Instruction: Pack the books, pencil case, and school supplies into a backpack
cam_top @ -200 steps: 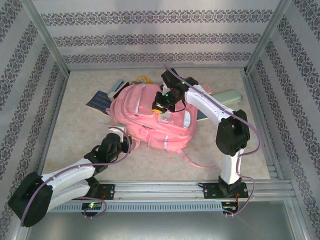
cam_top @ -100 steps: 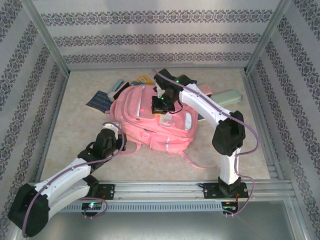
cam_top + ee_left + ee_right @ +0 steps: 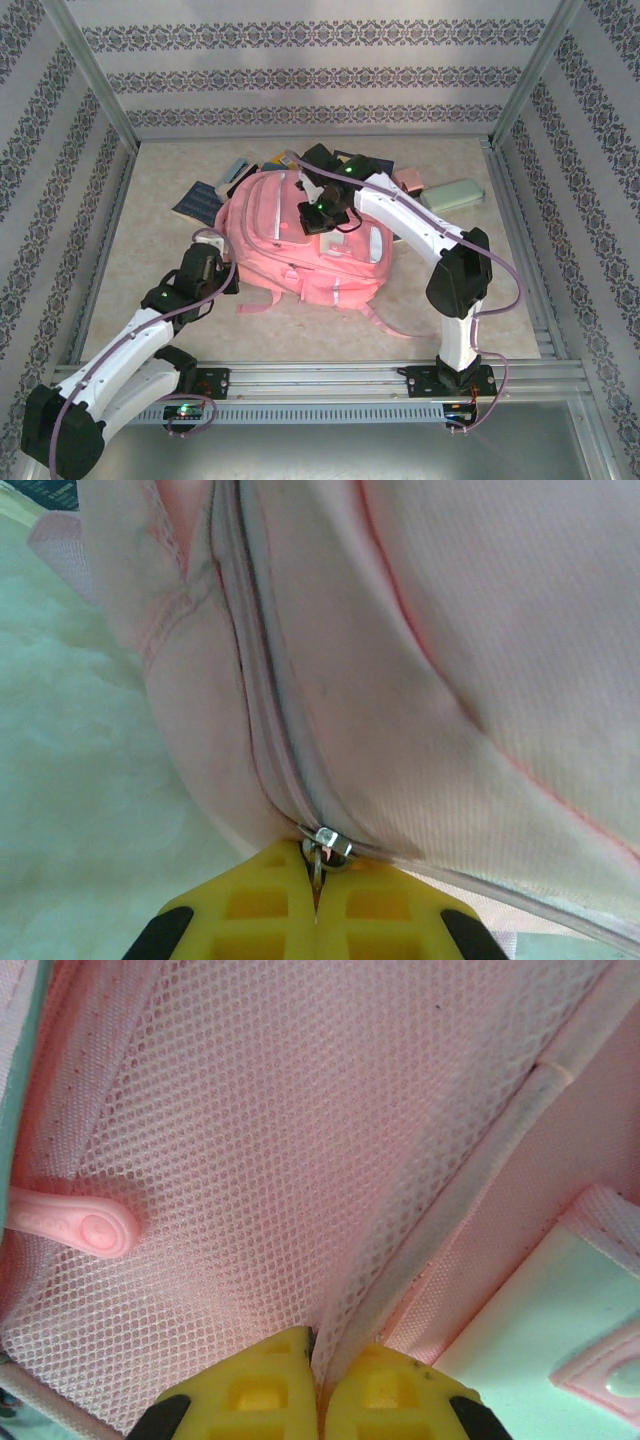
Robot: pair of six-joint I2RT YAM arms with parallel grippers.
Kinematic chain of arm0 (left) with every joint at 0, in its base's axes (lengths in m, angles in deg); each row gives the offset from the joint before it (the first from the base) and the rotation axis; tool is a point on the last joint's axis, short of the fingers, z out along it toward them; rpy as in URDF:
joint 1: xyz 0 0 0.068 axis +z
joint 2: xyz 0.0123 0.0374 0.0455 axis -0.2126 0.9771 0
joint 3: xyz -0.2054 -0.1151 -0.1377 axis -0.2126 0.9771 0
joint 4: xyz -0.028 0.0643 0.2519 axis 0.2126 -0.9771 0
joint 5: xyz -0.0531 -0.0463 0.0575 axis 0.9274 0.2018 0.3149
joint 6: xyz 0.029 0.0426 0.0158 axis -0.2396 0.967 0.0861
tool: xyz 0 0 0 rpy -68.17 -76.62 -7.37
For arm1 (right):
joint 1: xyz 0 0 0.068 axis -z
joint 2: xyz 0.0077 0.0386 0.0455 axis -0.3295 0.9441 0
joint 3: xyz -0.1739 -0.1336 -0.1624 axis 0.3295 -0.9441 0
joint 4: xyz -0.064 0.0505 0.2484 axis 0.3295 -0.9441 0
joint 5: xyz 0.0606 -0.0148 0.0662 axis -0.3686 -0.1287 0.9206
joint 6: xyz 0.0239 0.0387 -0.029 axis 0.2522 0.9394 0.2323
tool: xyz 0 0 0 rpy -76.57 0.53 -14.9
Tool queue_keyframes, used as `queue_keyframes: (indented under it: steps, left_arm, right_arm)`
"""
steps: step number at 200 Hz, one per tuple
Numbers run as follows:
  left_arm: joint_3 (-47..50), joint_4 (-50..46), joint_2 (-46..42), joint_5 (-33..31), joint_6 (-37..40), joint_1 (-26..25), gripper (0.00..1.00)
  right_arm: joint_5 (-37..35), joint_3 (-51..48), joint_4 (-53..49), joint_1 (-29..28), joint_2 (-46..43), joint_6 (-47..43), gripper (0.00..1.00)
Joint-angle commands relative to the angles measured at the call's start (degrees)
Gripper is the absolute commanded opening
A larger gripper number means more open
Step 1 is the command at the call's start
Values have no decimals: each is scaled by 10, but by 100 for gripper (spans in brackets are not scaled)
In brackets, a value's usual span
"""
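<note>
Left wrist view: the left gripper point(image 3: 316, 880) has its yellow jaws pressed together on the small metal zip pull point(image 3: 325, 842), at the bottom centre of the frame. The zip track point(image 3: 252, 670) runs from there up toward the upper left, across the pink backpack point(image 3: 470, 680).

In the right wrist view, the right gripper point(image 3: 318, 1362) is also closed, its jaws pinching a fold of pink mesh point(image 3: 250, 1110) just beside a strip of piping point(image 3: 455, 1185).

Seen from the top camera, the backpack point(image 3: 290, 255) lies flat in the middle of the table point(image 3: 150, 290). The left gripper point(image 3: 207, 243) is at its left edge and the right gripper point(image 3: 320, 215) is over its upper middle.

The step in hand looks like opening the main zip. It would go best if:
- the left gripper pulls along the line of the track, not away from the fabric, since the pull is thin and could slip out of the jaws;
- the right gripper holds the mesh firmly against that pull, so the bag stays taut and does not slide or bunch.

The books point(image 3: 197, 202) lie at the upper left of the bag. The pencil case point(image 3: 455, 193) and a pink block point(image 3: 408, 180) lie at its upper right. All are on the table and not yet packed.
</note>
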Motion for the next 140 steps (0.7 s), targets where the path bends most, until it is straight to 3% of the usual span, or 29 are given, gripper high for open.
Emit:
queue_keyframes:
  steps: [1,17,40,93,124,140]
  left_arm:
    - [-37,-39,-8,19,21,17,0]
    - [-49,-47,-2,104,20,16,0]
    - [-66,-91,-1,159,-6,1,0]
    - [-83,-128,-24,187,-22,-110,0]
    - [-97,-116,8,165,-30,-176,0]
    - [-97,-77,26,151,-52,-188,0]
  right_arm:
    - [-88,-12,-40,3,-59,-67,0]
    - [-96,-12,-41,19,-64,-56,0]
    - [-75,28,-45,38,-48,-41,0]
    - [-72,155,-61,47,29,-19,0]
    - [-116,206,-77,60,59,1,36]
    - [-154,221,-102,61,58,12,44]
